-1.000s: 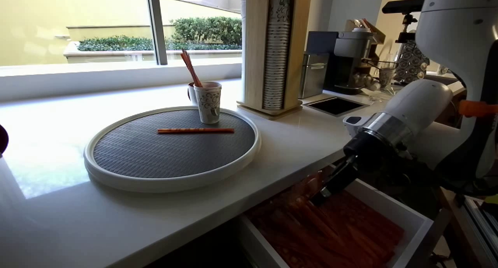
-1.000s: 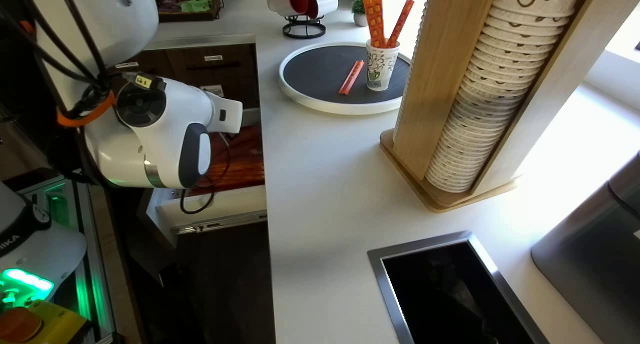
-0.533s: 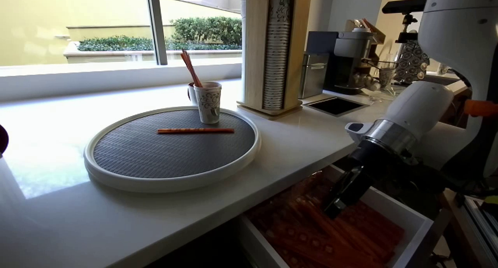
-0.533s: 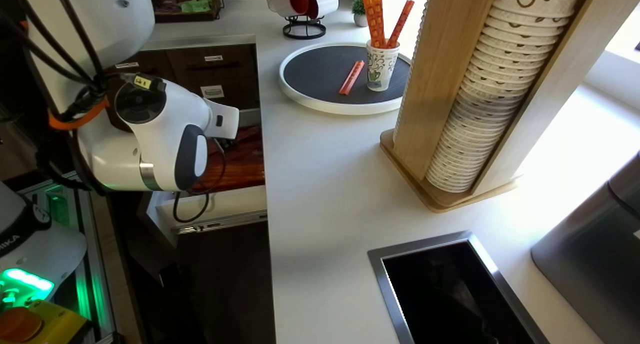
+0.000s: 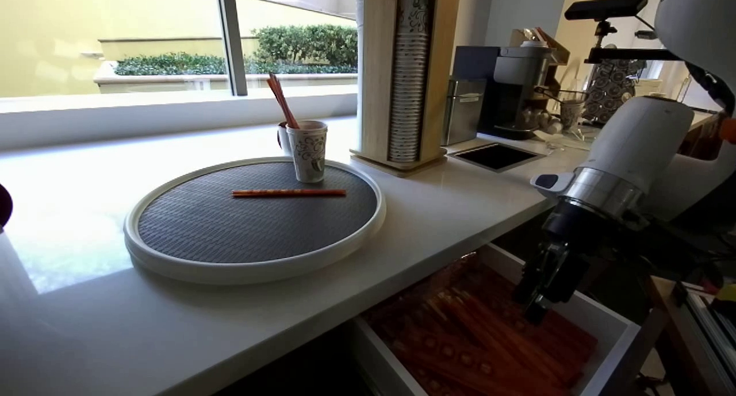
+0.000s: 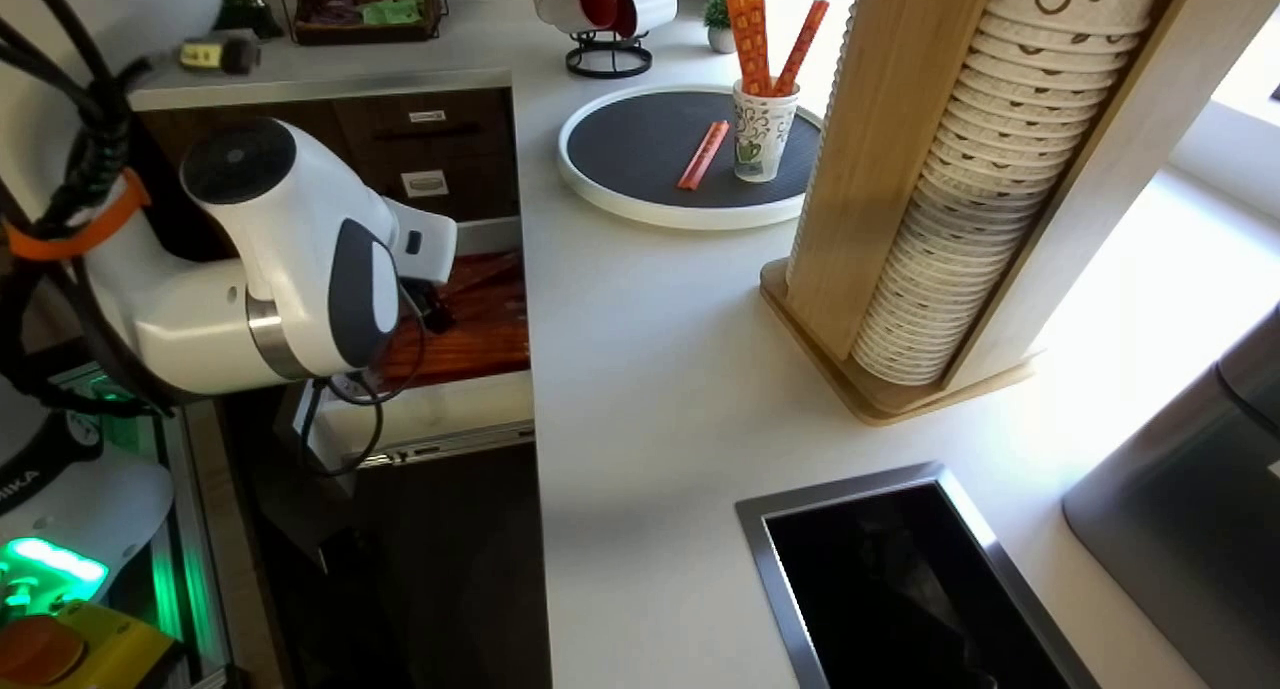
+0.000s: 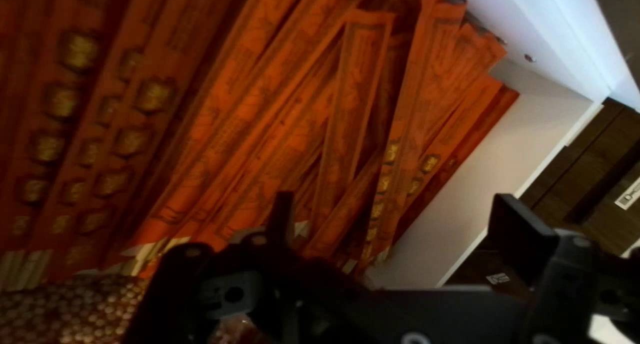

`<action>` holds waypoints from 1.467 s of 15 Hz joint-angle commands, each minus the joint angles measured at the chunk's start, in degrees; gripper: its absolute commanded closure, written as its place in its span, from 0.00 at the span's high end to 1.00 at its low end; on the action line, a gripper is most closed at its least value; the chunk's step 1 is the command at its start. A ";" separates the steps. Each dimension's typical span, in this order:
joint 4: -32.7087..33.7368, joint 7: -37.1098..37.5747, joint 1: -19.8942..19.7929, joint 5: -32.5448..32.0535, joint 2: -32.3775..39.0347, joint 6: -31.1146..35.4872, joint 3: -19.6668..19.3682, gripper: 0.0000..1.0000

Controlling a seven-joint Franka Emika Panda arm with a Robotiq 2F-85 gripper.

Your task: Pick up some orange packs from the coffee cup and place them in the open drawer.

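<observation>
Robotiq gripper [image 7: 392, 201]: fingers spread wide, holding nothing, aimed down over the drawer [image 5: 609, 327]; tips above or below its rim, cannot tell. Judged hazards, left to right in an exterior view: the orange pack [image 5: 289, 193] lying flat on the round tray [image 5: 190, 229] (perhaps two, side by side) could skid from a shallow pinch, there being little height to grip; the paper coffee cup [image 5: 309, 154], upright just beside it on the same tray, could tip if its leaning bunch of orange packs [image 5: 282, 102] is drawn out sideways, long sticks in what is probably a light cup; in the drawer, the bed of orange packs [image 5: 471, 327] could snag a finger if the gripper slides across before rising, and lowering risks the white wall, since in the wrist view one finger shows against the packs and the other near or past the rim; lastly, the cable loop [image 6: 375, 434] hanging below the Panda arm [image 6: 200, 339] could catch the drawer's edge. Surroundings, same order: the counter [image 5: 144, 327], whose edge comes between drawer and cup, so lift first, reach second; the wooden cup dispenser [image 5: 379, 85] with its paper-cup stack [image 5: 409, 97], near the tray and limiting a wide swing; then, well apart, the counter cut-out [image 5: 497, 156] and coffee machine [image 5: 520, 74], off the likely route.
</observation>
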 commanded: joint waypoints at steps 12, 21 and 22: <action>7.78 51.27 10.00 -46.16 -17.03 -12.14 -9.76 1.00; 18.99 79.26 2.67 -56.61 -31.15 -12.64 -1.51 1.00; 21.31 82.41 1.37 -60.02 -32.69 -11.98 1.02 1.00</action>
